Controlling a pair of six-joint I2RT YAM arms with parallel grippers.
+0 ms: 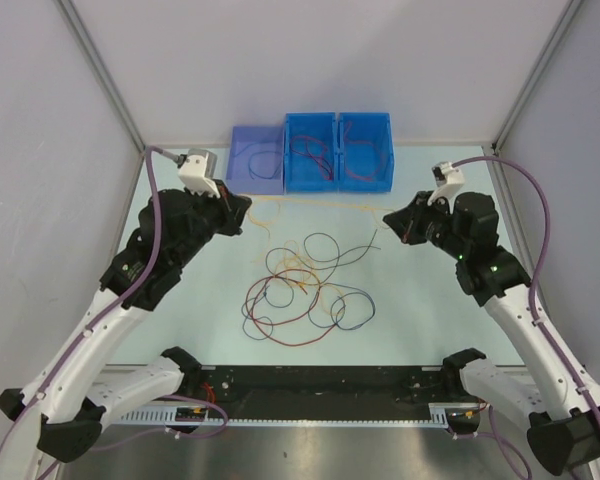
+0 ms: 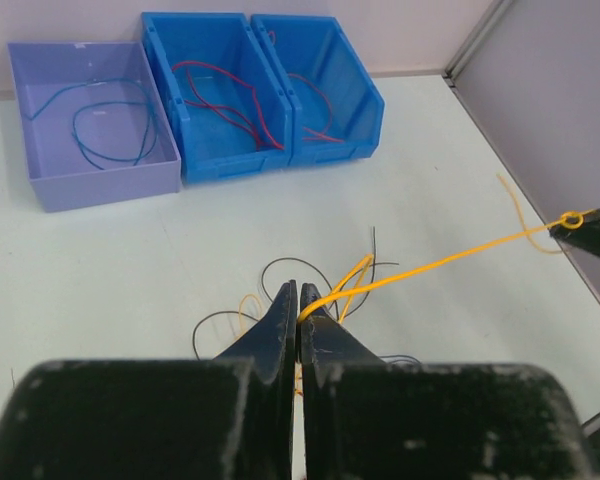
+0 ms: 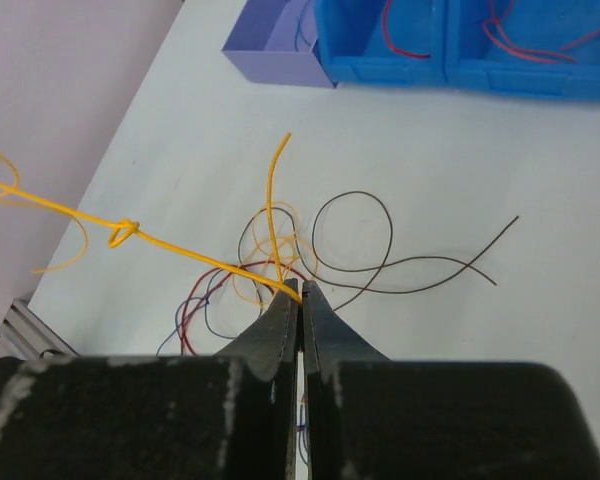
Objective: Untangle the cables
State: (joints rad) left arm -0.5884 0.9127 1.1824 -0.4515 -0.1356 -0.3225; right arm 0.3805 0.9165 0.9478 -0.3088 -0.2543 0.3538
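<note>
Left gripper [image 2: 298, 300] and right gripper [image 3: 300, 297] each pinch thin yellow cable [image 2: 450, 259], stretched taut, knotted once.

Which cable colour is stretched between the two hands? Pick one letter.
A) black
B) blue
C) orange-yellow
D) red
C: the orange-yellow cable runs in a straight, taut line from the shut left hand to the shut right hand.
</note>
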